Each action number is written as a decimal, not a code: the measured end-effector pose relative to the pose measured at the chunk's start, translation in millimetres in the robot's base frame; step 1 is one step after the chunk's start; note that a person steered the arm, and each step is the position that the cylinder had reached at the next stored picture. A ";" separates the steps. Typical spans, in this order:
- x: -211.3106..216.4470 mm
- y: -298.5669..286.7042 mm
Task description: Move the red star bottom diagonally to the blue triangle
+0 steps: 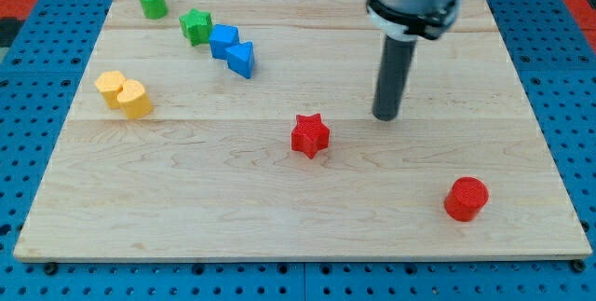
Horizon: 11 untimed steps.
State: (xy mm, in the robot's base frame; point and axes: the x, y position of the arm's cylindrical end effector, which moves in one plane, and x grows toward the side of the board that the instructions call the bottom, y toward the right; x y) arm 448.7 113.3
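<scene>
Where blue cube (pixel 223 39) touches blue triangle (pixel 241 60), unobstructed

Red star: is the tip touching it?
No, my tip stands apart from the red star, up and toward the view's right, bare board between.

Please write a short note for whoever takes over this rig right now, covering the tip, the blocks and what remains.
My tip: on the board, to the view's upper right of the red star, not touching it.
Red star: mid-board, well to the view's lower right of the blue triangle.
Blue triangle: beside a blue block, near the green star.
Done: nothing visible.
Left: push the star up-left until it sits diagonally below the triangle.
</scene>
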 end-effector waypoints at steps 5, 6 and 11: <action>38.8 -103.9; 29.3 -127.5; -13.6 -135.6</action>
State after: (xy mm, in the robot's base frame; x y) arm 435.1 -22.4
